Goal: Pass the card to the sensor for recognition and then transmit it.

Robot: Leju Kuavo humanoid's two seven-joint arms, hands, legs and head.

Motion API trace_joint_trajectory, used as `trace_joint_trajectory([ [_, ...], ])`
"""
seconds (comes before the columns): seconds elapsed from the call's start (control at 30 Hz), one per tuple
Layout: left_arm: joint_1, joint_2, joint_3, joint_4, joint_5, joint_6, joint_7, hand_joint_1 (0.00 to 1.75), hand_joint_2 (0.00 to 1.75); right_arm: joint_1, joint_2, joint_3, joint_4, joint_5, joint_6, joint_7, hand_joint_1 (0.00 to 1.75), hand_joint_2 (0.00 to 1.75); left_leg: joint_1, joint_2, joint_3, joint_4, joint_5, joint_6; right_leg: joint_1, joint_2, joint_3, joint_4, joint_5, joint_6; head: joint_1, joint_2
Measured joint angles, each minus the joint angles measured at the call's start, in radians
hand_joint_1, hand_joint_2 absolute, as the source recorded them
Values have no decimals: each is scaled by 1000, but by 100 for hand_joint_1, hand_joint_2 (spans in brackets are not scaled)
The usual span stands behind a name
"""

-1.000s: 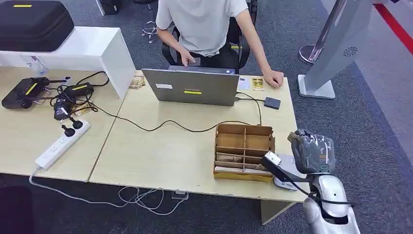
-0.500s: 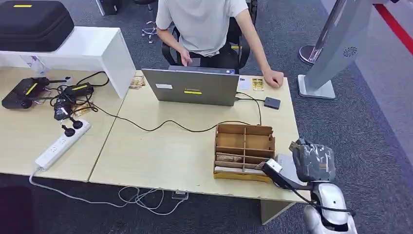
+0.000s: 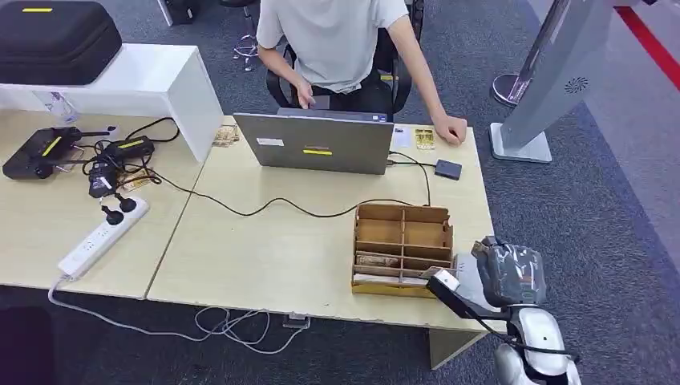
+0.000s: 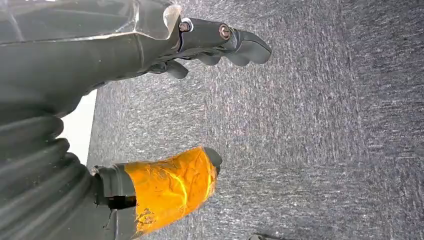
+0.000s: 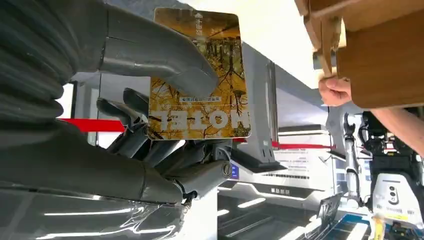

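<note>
One card [image 5: 200, 80] matters here, and the right hand [image 5: 165, 125] has it: thumb [image 5: 165, 62] pressed across the printed face, darker fingers [image 5: 150, 145] behind, a pinch. In the right wrist view the card reads "HOTEL" upside down, a golden tree print, and its long axis runs roughly across the fingers, so the card shows on both sides of the thumb and only a little past its tip, free to present.

In the head view the right hand [image 3: 510, 273] sits at the near right corner of the table [image 3: 265, 257], just beside the wooden organiser [image 3: 402, 249], approx. level with its near end. Only a bit of the card itself shows from up there, at the fingertips.

The relation that counts: the likely sensor is the pale flat device on the table right beside the organiser (a guess from its look and place, not confirmed). It lies close by the hand and slightly inboard. So the card probably needs to move only a little left, over the device. A person [image 3: 337, 40] sits behind the laptop, one hand [image 3: 451, 128] resting near a small dark box.

The left hand [image 4: 200, 45] hangs over grey carpet, fingers loosely curled, thumb apart, holding nothing. The right arm is clearly nearer the device.
</note>
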State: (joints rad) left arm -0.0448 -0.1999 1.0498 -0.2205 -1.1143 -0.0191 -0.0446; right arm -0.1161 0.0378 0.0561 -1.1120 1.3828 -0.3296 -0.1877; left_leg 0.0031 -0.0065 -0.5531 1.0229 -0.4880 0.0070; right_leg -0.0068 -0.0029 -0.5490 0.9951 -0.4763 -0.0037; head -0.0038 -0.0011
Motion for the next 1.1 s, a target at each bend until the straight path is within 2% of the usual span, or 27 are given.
trace_joint_trajectory([
  [0.47, -5, 0, 0, 0, -14, 1, -2, 0, 175, 9, 26, 12, 100, 32, -2, 2, 175, 175, 0, 0, 0, 0, 0, 0, 0, 0, 0, 0, 0, 0, 0, 0],
  [0.83, -7, -2, 0, 0, -24, -1, -2, 0, 175, -19, 46, 22, 161, 42, -38, 10, 175, 175, 0, 0, 0, 0, 0, 0, 0, 0, 0, 0, 0, 0, 0, 0],
  [0.97, -7, -2, 0, 0, -37, -2, -2, 0, 175, -30, 50, 26, 153, 35, -58, 6, 175, 175, 0, 0, -1, 0, 0, 0, 0, 0, 0, 0, 0, 0, 0, 0],
  [1.1, -8, -2, 0, 0, -55, -9, 0, 0, 175, -74, 52, 43, 98, 38, -39, 23, 175, 175, 0, 0, 0, 0, 0, 0, 0, 0, 0, 0, 0, 0, 0, 0],
])
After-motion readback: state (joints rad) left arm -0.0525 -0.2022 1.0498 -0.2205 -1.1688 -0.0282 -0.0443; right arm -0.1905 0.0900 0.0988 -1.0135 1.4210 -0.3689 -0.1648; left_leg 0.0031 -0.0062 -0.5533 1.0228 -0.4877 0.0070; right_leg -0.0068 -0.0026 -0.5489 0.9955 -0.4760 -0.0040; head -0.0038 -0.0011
